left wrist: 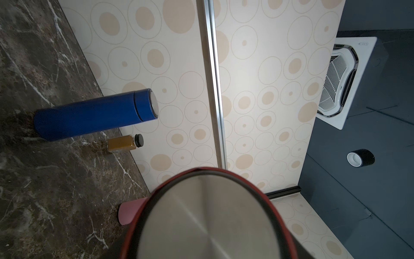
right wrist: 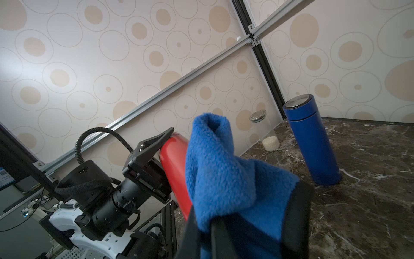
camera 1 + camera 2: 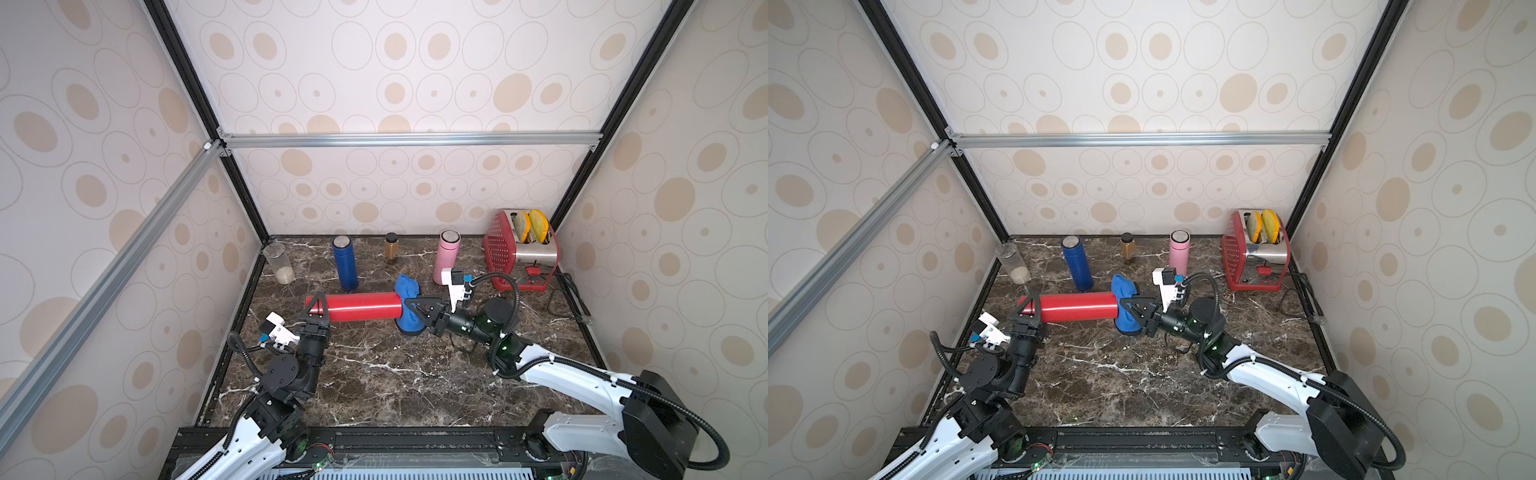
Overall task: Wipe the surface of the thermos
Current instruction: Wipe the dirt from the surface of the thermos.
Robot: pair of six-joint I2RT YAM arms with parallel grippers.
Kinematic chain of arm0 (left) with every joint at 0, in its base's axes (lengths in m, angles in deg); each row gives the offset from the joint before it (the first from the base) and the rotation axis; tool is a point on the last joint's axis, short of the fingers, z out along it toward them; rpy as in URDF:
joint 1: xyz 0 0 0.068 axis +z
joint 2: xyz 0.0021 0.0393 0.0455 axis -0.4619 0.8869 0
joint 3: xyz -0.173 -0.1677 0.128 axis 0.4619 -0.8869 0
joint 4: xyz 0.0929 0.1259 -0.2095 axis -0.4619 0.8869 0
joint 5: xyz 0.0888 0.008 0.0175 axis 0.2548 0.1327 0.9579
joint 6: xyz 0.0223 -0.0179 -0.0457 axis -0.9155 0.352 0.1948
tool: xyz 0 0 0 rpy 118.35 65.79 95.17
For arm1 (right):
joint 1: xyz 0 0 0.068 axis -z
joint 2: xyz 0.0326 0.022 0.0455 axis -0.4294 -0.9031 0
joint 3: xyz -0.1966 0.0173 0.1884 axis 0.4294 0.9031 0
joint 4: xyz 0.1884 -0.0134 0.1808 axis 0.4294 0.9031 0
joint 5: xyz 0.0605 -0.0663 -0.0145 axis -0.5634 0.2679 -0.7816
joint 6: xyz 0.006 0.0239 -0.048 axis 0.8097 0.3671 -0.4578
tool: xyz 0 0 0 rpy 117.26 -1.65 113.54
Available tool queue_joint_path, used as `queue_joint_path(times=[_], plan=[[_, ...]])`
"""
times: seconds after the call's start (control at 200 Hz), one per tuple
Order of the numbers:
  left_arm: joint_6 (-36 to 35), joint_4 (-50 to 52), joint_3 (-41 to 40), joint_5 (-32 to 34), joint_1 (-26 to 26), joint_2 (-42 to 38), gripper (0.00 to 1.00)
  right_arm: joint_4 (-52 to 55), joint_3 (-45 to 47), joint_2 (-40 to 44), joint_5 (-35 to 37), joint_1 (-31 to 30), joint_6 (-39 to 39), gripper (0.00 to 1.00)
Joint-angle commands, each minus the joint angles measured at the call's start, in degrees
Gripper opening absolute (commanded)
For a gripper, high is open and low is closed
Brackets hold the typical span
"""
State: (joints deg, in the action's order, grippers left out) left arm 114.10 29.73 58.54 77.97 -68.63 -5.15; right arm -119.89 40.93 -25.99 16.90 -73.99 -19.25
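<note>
While the red thermos [image 3: 361, 306] hangs level just above the marble counter [image 3: 395, 374], the left gripper [image 3: 318, 308] has its jaws closed tight across the barrel near the left-hand end. In the left wrist view that end shows as a brushed steel disc with a red rim [image 1: 208, 219]. At the opposite end, the right gripper [image 3: 415, 307] has its jaws pinched shut on a blue fleece cloth [image 3: 405, 286], which bunches around and covers the thermos's tip. Behind them, along the back wall, stand a glass jar [image 3: 279, 262] with white grains, a blue thermos [image 3: 345, 264], a small brown jar [image 3: 391, 248], a pink thermos [image 3: 445, 255] and a red toaster [image 3: 519, 249].
</note>
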Motion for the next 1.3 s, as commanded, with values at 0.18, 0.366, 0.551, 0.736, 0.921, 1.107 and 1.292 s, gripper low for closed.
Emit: queue_joint_path(times=[0.18,0.366,0.551,0.736,0.921,1.107,1.292], plan=[[2.3,-10.5,2.3,-2.2,-0.5,-5.2,0.00,-4.2,1.2,-6.3,-2.3,-0.9,3.1,0.00],[1.7,-7.6,2.6,-2.0,-0.6,-6.0,0.00,-5.8,0.8,-7.1,-2.8,-0.9,3.9,0.00],[-0.4,-4.1,2.6,-1.2,-0.5,-7.0,0.00,-0.9,0.5,-2.3,-2.3,-0.9,2.4,0.00],[-3.7,-1.0,3.7,-1.1,-0.5,-7.6,0.00,8.0,0.0,5.0,-1.0,-1.0,-0.6,0.00],[-2.4,-5.3,3.4,-2.8,-0.6,-3.1,0.00,7.9,-0.9,4.5,-2.4,-1.0,-0.2,0.00],[-2.2,-10.1,4.2,-5.0,-0.5,3.3,0.00,-3.4,-0.6,-1.3,-5.5,-0.9,5.1,0.00],[-9.5,-6.7,7.5,-5.5,-0.6,7.0,0.00,-10.6,-1.1,-1.6,-8.6,-0.8,9.6,0.00]])
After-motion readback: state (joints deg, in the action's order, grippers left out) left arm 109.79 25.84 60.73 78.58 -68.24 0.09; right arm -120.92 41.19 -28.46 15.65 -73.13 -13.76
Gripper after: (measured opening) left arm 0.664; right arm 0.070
